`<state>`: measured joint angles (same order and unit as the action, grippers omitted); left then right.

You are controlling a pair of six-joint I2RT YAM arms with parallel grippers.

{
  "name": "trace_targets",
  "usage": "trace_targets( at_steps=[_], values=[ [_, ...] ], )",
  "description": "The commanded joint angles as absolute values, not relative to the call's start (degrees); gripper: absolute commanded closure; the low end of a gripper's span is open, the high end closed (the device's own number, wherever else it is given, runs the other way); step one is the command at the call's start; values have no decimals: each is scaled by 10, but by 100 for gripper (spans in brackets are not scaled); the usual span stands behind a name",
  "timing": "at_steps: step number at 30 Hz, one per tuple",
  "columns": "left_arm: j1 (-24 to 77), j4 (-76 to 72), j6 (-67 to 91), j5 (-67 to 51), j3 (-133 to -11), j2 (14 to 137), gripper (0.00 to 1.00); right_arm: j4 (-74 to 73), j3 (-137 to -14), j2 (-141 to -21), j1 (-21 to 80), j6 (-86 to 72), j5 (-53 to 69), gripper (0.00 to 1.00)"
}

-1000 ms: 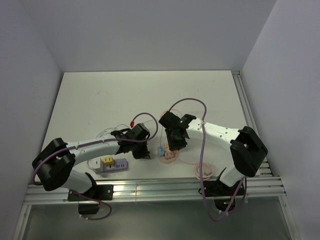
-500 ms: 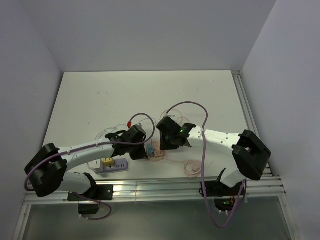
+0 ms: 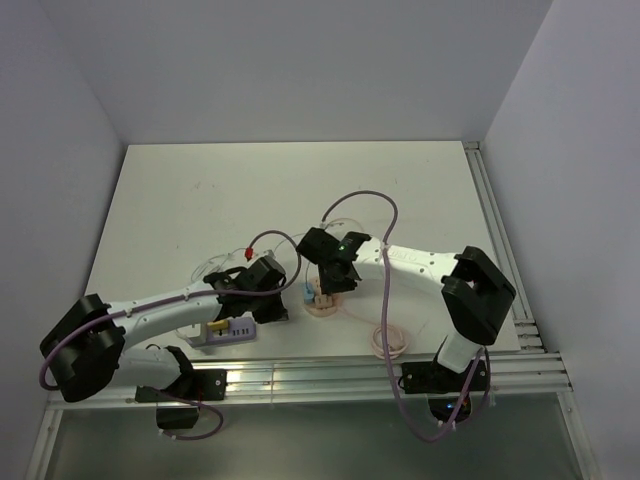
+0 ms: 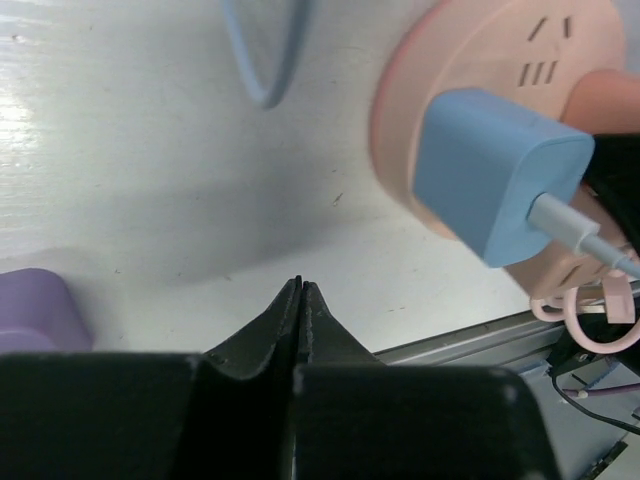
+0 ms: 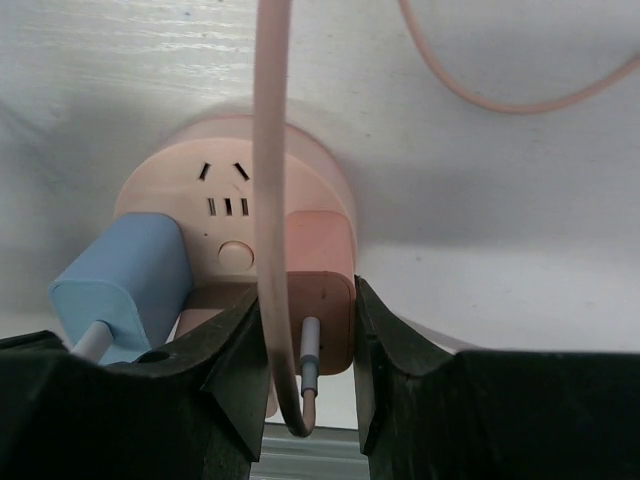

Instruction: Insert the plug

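Note:
A round pink socket hub (image 5: 230, 190) lies on the white table, also seen from above (image 3: 323, 304). A blue charger (image 5: 120, 285) with a white cable is plugged into it. My right gripper (image 5: 308, 300) is shut on a pink plug (image 5: 322, 300) that stands on the hub's near right side, its pink cable (image 5: 270, 150) looping up over the hub. From above, the right gripper (image 3: 329, 284) is directly over the hub. My left gripper (image 4: 299, 287) is shut and empty, just left of the hub (image 4: 480, 50) and blue charger (image 4: 500, 175); from above it (image 3: 272, 308) sits low over the table.
A purple power strip (image 3: 228, 331) with a yellow plug lies near the front edge, left of my left gripper; its corner shows in the left wrist view (image 4: 35, 310). Loose pink cable coils (image 3: 388, 340) lie at front right. Metal rails (image 3: 330, 378) run along the table's near edge.
Both grippers and the pink hub with its plugs have shifted left across the table. The right gripper kept its hold on the pink plug; the left gripper drew back toward the purple strip.

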<state>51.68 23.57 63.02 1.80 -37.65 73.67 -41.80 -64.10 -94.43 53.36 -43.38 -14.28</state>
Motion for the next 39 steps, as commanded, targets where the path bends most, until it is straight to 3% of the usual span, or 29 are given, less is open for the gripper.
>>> trace_targets(
  at_steps=[1,3,6,7,10,13,17,18,23,30,33,39],
  values=[
    [517,236,641,38,-370,715,94,-502,-673,-975,529,-396,-203,86],
    [517,250,642,42,-370,705,94,-504,-685,-983,529,-396,-202,84],
    [517,280,648,66,-374,671,85,-491,-695,-977,529,-389,-207,64],
    [517,286,649,73,-377,660,78,-483,-693,-960,529,-384,-200,52],
    [517,302,647,91,-388,628,66,-462,-695,-938,525,-368,-183,36],
    [517,322,642,99,-408,622,64,-457,-699,-921,519,-358,-171,28],
    [517,326,642,96,-413,613,65,-439,-680,-875,519,-350,-126,25],
    [517,322,643,93,-410,608,64,-432,-666,-852,519,-349,-118,4],
    [517,316,643,90,-405,594,59,-411,-621,-773,519,-337,-88,0],
    [515,277,634,63,-415,573,32,-391,-586,-651,518,-336,-98,0],
    [515,252,638,60,-404,549,26,-358,-550,-591,519,-351,-119,0],
    [504,218,656,31,-388,479,22,-287,-461,-477,519,-374,-138,0]
  ],
)
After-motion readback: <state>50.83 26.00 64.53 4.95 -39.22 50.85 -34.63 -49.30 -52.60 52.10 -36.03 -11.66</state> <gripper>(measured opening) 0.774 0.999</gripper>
